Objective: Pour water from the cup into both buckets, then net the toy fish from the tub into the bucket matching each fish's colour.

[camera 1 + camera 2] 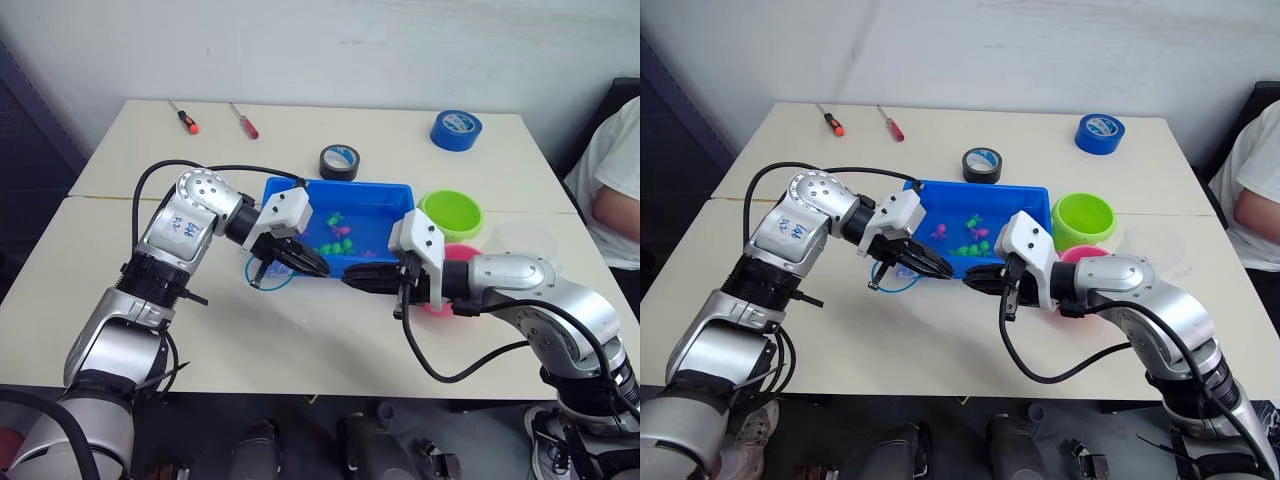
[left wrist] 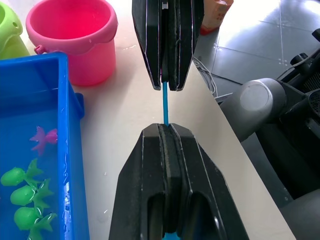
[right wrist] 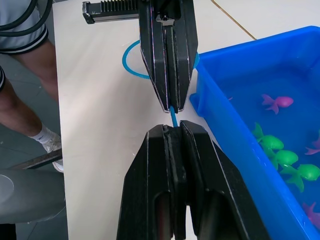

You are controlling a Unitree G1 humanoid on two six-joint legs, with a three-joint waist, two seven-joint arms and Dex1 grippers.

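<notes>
The net's light-blue hoop (image 1: 262, 278) is held up above the table at the front left corner of the blue tub (image 1: 340, 185). Its thin handle (image 2: 165, 107) runs between my two grippers. My left gripper (image 1: 318, 265) is shut on the handle near the hoop. My right gripper (image 1: 352, 280) faces it tip to tip and is also shut on the handle. Green toy fish (image 1: 338, 243) and pink ones (image 1: 335, 218) lie in the tub. The green bucket (image 1: 452, 212) and the pink bucket (image 2: 72, 30) stand right of the tub. Right of them is the clear cup (image 1: 525, 240).
A black tape roll (image 1: 340, 161) sits behind the tub and a blue tape roll (image 1: 456, 129) at the back right. Two screwdrivers (image 1: 184, 118) (image 1: 244, 120) lie at the back left. A seated person (image 1: 615, 190) is at the table's right edge.
</notes>
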